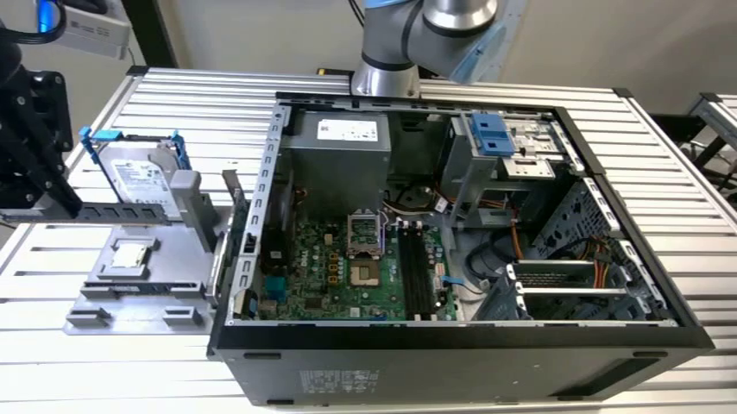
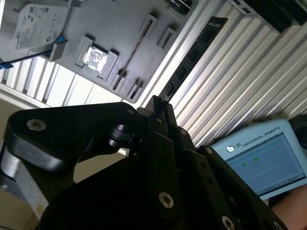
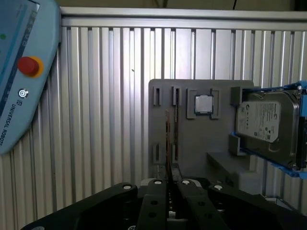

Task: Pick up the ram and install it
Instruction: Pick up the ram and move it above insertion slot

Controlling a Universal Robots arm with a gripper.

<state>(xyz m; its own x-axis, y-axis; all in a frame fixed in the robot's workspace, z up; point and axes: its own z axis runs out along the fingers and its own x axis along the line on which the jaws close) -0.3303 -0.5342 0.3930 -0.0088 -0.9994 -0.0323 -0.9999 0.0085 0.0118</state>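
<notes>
End effector is seen with fingers closed on the ram. The ram is held above the grey holder, clear of it.

We see our silver and blue-grey jointed robot arm rising out of the top centre of the exterior view. In both wrist views our black bolted metal gripper points away from the lens, its linkages spreading back toward us.
</notes>
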